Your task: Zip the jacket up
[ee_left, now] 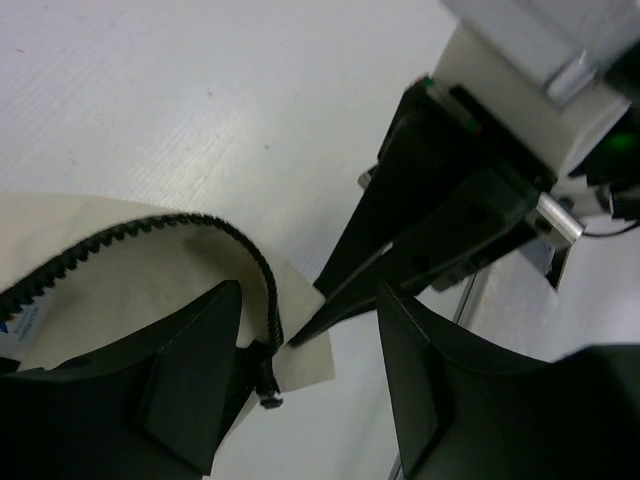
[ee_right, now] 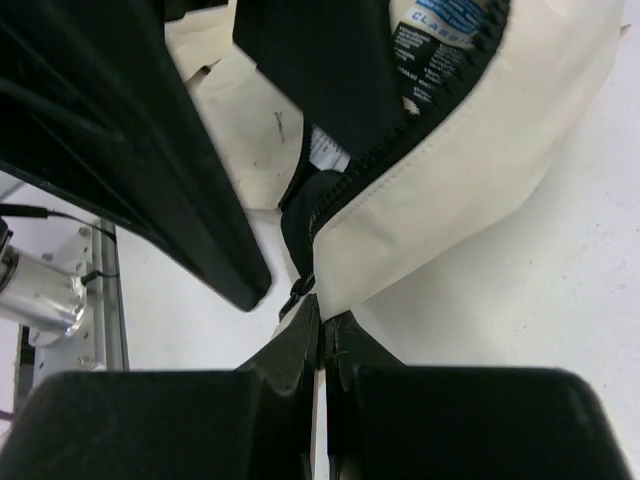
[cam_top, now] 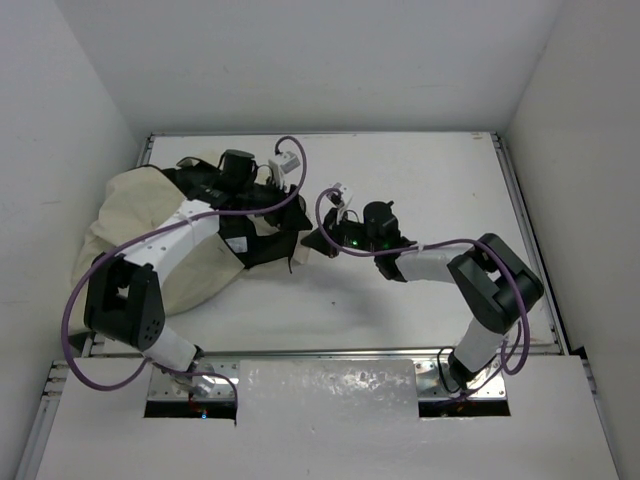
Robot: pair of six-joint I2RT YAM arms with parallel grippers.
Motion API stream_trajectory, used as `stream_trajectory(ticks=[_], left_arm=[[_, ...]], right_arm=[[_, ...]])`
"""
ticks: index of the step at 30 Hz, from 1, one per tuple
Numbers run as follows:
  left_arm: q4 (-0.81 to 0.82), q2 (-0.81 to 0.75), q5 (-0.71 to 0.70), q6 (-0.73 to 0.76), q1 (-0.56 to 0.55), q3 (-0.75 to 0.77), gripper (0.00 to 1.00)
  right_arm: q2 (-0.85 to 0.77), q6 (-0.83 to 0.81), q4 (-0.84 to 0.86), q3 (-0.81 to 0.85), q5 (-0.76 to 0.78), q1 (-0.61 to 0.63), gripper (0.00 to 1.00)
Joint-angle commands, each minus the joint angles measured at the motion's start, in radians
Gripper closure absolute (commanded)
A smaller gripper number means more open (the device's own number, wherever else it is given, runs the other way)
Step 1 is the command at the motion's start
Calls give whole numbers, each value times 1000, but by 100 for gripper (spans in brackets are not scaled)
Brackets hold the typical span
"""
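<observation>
The cream jacket (cam_top: 130,210) lies bunched at the table's left, its black lining (cam_top: 262,245) turned open toward the middle. My right gripper (cam_top: 325,240) is shut on the jacket's lower front corner (ee_right: 345,285), right beside the zipper's bottom end (ee_right: 298,293). My left gripper (cam_top: 298,232) is open, with its fingers (ee_left: 190,380) on either side of that same corner (ee_left: 300,365). The dark zipper teeth (ee_left: 150,225) curve along the fabric edge down to a small end piece (ee_left: 268,395). My right gripper's pinched tips (ee_left: 305,332) show in the left wrist view.
The white table (cam_top: 420,180) is walled on the left, back and right. A metal rail (cam_top: 330,352) runs along its near edge. Purple cables (cam_top: 300,195) loop above both wrists. A printed care label (ee_right: 440,30) sits on the lining.
</observation>
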Motion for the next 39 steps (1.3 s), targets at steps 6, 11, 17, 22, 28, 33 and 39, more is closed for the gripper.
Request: stream_trajectory(ticks=[6, 11, 17, 22, 28, 33, 39], left_arm=[[54, -106, 66, 102, 30, -129, 56], [103, -74, 79, 72, 16, -169, 64], [238, -71, 116, -61, 18, -201, 73], [240, -44, 115, -67, 18, -204, 80], [241, -7, 130, -86, 13, -200, 64], [246, -39, 77, -58, 16, -171, 46], [286, -71, 129, -122, 7, -160, 53]], right_arm=[[-91, -82, 31, -7, -84, 9, 100], [-91, -82, 23, -6, -84, 12, 100], [-73, -124, -23, 22, -108, 29, 100], [-82, -131, -17, 10, -120, 29, 100], [-84, -151, -44, 21, -125, 29, 100], [-93, -157, -51, 8, -128, 29, 100], [-105, -182, -87, 1, -114, 29, 100]])
